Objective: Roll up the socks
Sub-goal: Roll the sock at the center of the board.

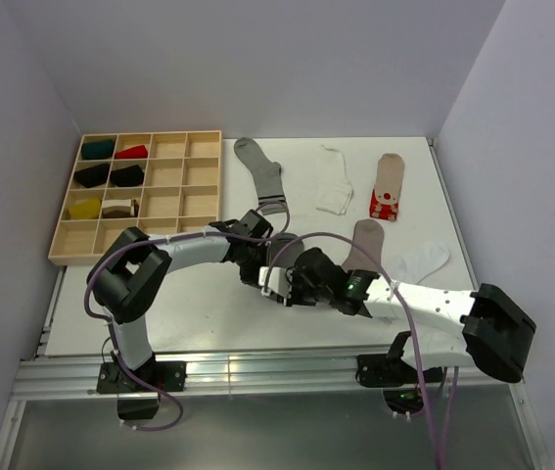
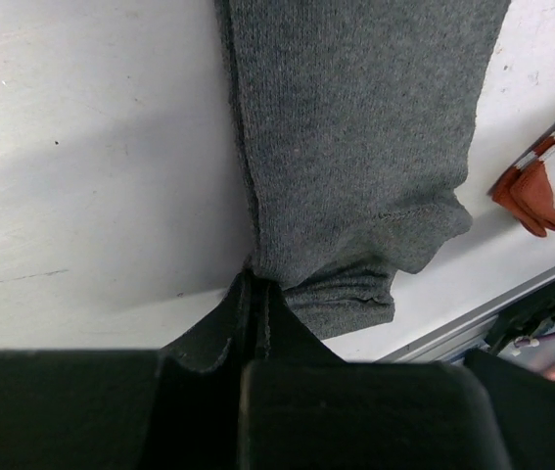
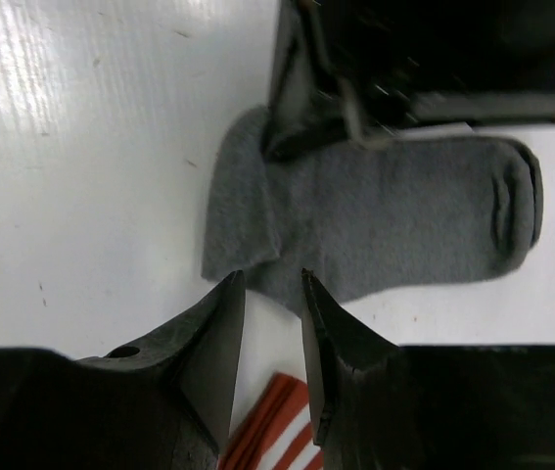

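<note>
A plain dark grey sock (image 3: pixel 394 225) lies flat on the white table; it also shows in the left wrist view (image 2: pixel 355 147) and partly under the arms in the top view (image 1: pixel 289 247). My left gripper (image 2: pixel 257 284) is shut on one edge of this sock near its folded end; it also shows in the top view (image 1: pixel 275 278). My right gripper (image 3: pixel 269 284) is open, its tips just short of the sock's near edge, over bare table; it also shows in the top view (image 1: pixel 306 284). A red-white striped cuff (image 3: pixel 277 431) lies below the right fingers and shows in the left wrist view (image 2: pixel 546 181).
A wooden compartment tray (image 1: pixel 164 201) holding several rolled socks stands at the back left. Other socks lie behind the arms: grey with dark cuff stripes (image 1: pixel 262 176), white (image 1: pixel 334 184), two taupe ones (image 1: pixel 387 181) (image 1: pixel 365 240), and another white (image 1: pixel 424 259). The table's front edge (image 2: pixel 473 318) is close.
</note>
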### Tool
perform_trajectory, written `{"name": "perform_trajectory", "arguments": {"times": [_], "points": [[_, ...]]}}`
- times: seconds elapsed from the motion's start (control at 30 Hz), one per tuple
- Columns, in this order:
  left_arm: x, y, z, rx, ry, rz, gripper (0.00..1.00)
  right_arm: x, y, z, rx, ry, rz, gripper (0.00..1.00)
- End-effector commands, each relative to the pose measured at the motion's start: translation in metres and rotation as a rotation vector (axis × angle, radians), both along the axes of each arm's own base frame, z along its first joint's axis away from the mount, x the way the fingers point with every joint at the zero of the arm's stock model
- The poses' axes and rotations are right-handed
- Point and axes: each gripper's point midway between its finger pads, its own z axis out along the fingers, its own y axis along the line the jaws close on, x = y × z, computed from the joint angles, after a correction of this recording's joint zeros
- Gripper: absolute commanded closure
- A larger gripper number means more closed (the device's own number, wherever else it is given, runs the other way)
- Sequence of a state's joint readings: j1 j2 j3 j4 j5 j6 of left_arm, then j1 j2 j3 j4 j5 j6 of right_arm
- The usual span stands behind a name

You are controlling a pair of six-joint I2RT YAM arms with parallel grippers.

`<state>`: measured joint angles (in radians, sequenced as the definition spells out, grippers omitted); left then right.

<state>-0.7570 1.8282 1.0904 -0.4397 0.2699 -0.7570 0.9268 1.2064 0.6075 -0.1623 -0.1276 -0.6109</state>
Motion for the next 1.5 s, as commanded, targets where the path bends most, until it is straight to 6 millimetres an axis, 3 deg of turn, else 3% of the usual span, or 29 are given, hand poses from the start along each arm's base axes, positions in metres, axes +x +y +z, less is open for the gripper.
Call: {"name": "perform_trajectory", "arguments": {"times": [0.0, 0.23, 0.73, 1.0, 1.17, 1.47], "points": [[-0.008, 0.004, -0.004, 0.023, 0.060, -0.014, 1.00, 0.007, 0.019, 0.007, 0.002, -0.109, 0.032, 0.63], [-0.005, 0.007, -0.004, 0.040, 0.062, -0.010, 1.00, -0.014, 0.035, -0.014, -0.063, -0.111, 0.116, 0.63], [-0.004, 0.004, -0.003, 0.016, 0.069, -0.023, 1.00, -0.014, 0.039, -0.039, -0.159, -0.139, 0.116, 0.60], [-0.003, 0.000, -0.001, -0.026, 0.080, 0.005, 0.94, -0.012, 0.030, -0.042, -0.146, -0.072, 0.066, 0.89], [-0.002, -0.007, 0.004, -0.082, 0.093, 0.032, 0.87, -0.001, 0.016, -0.031, -0.099, 0.065, 0.025, 0.96], [0.003, -0.016, 0.016, -0.154, 0.078, 0.092, 0.80, -0.002, -0.005, -0.030, -0.076, 0.338, 0.016, 0.99]]}}
